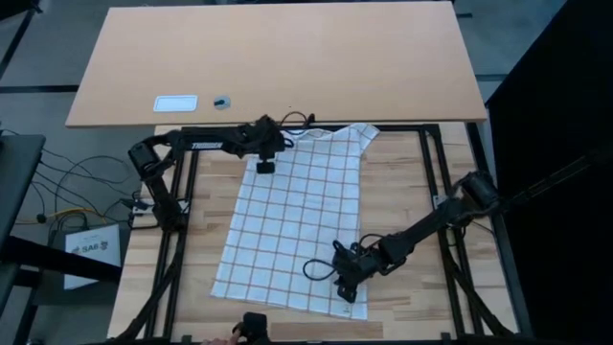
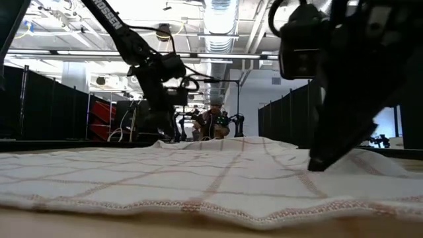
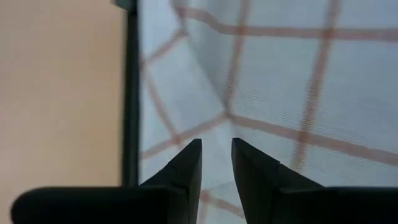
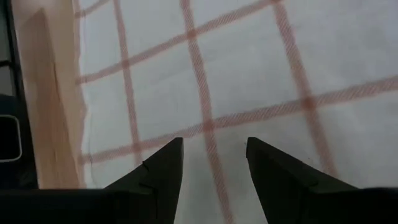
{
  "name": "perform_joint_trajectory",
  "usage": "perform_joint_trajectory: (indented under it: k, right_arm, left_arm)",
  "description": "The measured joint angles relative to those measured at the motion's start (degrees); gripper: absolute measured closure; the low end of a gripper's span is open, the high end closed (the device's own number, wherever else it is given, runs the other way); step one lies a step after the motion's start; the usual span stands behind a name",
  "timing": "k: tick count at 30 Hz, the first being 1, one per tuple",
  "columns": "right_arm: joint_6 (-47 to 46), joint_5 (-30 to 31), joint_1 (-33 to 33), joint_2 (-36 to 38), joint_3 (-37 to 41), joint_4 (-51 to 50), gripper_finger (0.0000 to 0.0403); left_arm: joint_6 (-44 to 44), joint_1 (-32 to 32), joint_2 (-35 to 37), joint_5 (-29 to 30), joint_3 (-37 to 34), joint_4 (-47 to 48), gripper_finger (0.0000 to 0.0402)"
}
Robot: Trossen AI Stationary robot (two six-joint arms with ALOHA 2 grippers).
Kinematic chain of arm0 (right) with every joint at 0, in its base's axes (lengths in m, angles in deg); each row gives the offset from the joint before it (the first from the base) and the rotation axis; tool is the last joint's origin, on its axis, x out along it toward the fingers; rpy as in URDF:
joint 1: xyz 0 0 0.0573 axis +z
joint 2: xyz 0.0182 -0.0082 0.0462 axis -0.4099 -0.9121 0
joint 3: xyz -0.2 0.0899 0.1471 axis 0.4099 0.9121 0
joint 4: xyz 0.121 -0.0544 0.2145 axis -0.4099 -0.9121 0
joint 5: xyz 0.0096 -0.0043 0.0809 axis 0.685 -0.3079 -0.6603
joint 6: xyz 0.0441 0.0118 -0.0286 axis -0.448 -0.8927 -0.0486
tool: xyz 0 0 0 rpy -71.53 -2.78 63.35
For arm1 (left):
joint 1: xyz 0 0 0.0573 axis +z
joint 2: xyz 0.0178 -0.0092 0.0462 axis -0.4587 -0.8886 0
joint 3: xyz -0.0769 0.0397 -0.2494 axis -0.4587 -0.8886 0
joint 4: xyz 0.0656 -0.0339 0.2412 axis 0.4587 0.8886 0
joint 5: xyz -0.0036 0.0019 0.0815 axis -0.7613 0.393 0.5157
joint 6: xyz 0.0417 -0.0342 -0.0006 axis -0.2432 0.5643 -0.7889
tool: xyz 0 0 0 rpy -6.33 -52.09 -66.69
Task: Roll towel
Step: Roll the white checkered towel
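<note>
The white towel with reddish-brown grid lines lies spread out on the wooden table, long side running far to near. Its far right corner is rumpled. My left gripper stands at the towel's far left edge, pointing down, with a narrow gap between its fingers. A raised crease in the cloth runs toward that gap. My right gripper is open over the towel's near right part, close to its right edge. My left gripper stands with its fingertips on either side of the raised crease in the towel's far left part; I cannot tell whether they touch the cloth. My right gripper comes slanting down from the right, and its fingertip meets the towel's top surface near the near right corner. The cloth lies flat on the table there.
A light tabletop lies beyond the far edge, with a white label and a small dark object on it. Black frame rails border the work area. Bare wood shows right of the towel. A person sits far behind.
</note>
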Motion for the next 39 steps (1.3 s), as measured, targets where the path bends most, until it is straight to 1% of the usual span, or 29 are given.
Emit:
perform_joint_trajectory:
  k: [4, 6, 11, 13, 15, 26, 28, 30, 36, 37, 39]
  right_arm:
    - [-0.7, 1.49, 1.14, -0.02, 0.0, -0.12, 0.0239]
    - [-0.65, 2.42, 1.23, -0.02, 0.0, -0.09, 0.0239]
    - [1.68, 3.09, 0.85, -0.02, 0.0, 0.06, 0.0239]
    - [2.26, 3.15, 0.73, -0.02, 0.0, 0.06, 0.0239]
    - [2.75, 3.24, 0.67, -0.02, 0.0, 0.02, 0.0239]
    - [3.67, 3.24, 0.33, -0.02, 0.0, -0.21, 0.0239]
    - [3.57, 3.22, 0.33, -0.02, 0.0, 0.03, 0.0239]
    - [3.44, 3.22, 0.35, -0.02, 0.0, -0.03, 0.0239]
    - [3.69, 3.2, -0.44, -0.02, 0.0, 0.27, 0.0239]
    - [3.78, 3.2, -0.85, -0.02, 0.0, 0.23, 0.0239]
    - [3.86, 3.2, -2.11, -0.02, 0.0, 0.2, 0.0239]
  left_arm:
    - [-0.18, 0.0, -0.85, -0.32, -0.02, 2.38, 0.0309]
    - [-0.25, 0.13, -0.82, -0.25, 0.03, 1.2, 0.03]
    - [-0.13, 1.16, -1.47, -0.2, 0.05, 1.66, 0.0282]
    - [0.85, 1.27, -1.83, -0.29, -0.01, 3.19, 0.0276]
    - [1.31, 1.25, -2.7, -0.27, 0.05, 1.3, 0.0271]
    - [3.92, 2.53, -5.97, -0.42, 0.26, -2.13, 0.0269]
    - [4.76, 2.7, -6.06, -0.26, 0.28, -2.32, 0.0276]
    - [5.29, 2.75, -6.09, -0.16, 0.25, -2.5, 0.0293]
    - [5.37, 2.8, -5.86, 0.14, 0.1, -1.73, 0.0384]
    - [5.58, 2.8, -5.86, 0.24, 0.1, -1.71, 0.0392]
    - [5.6, 2.8, -5.86, 0.27, 0.1, -1.73, 0.0396]
